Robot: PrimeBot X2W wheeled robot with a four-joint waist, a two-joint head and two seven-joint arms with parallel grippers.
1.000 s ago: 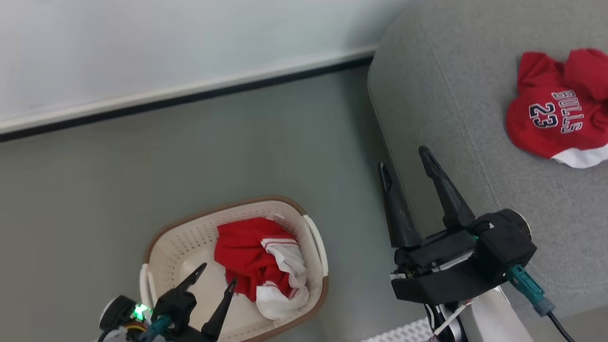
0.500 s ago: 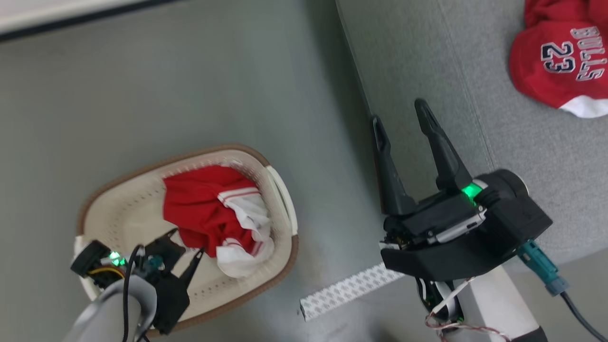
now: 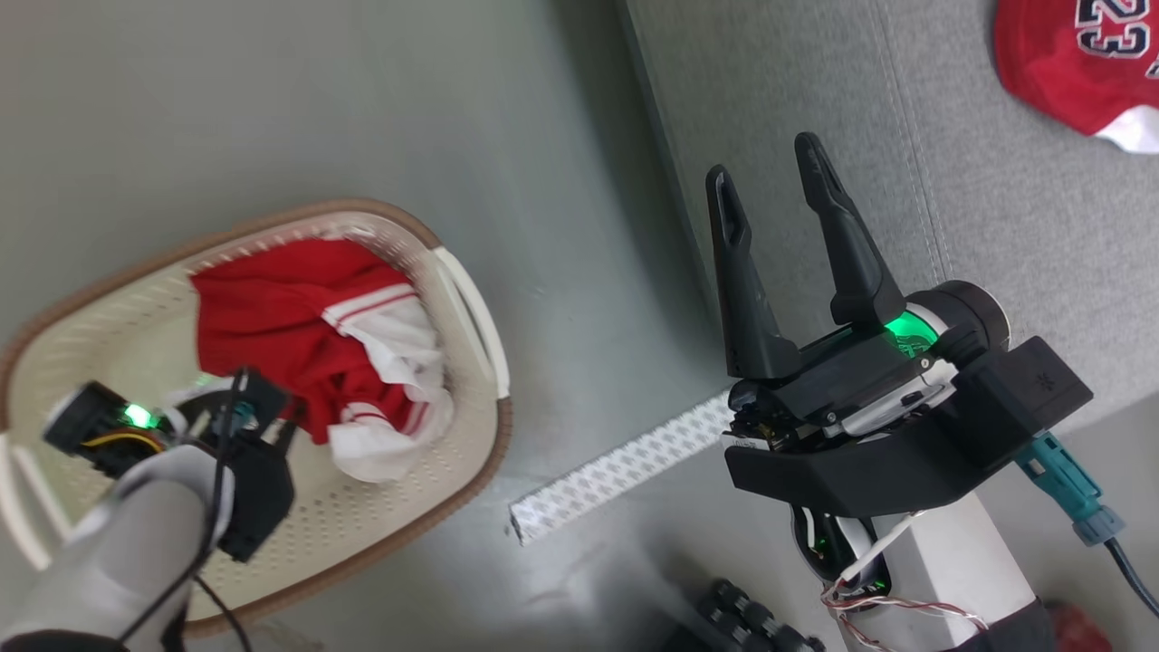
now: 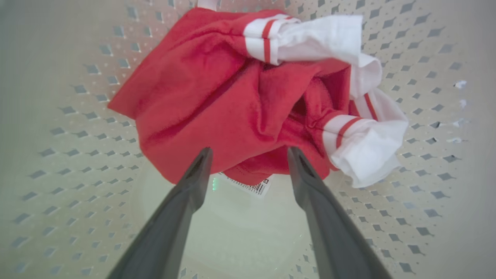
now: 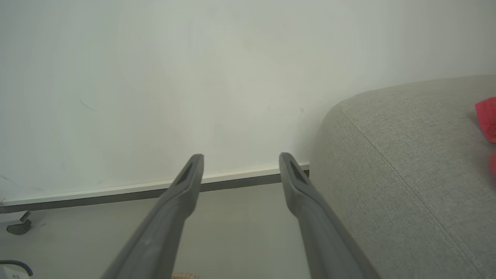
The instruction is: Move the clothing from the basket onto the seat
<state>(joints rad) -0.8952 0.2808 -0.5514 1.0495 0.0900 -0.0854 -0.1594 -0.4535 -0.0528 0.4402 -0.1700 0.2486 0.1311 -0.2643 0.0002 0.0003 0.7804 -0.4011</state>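
Reaching into the basket (image 3: 489, 448), my left gripper (image 4: 248, 153) holds its fingers spread at the near edge of the crumpled red-and-white clothing (image 4: 232, 100) inside. My right gripper (image 3: 762, 158) hangs open beside the seat (image 3: 996, 199), where a red jersey (image 3: 1068, 72) lies.

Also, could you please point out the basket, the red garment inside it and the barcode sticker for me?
basket (image 3: 389, 521), head view, bare perforated plastic near the rim.
red garment (image 4: 217, 100), left wrist view, middle of the red cloth.
barcode sticker (image 4: 254, 187), left wrist view, printed bars below the garment.
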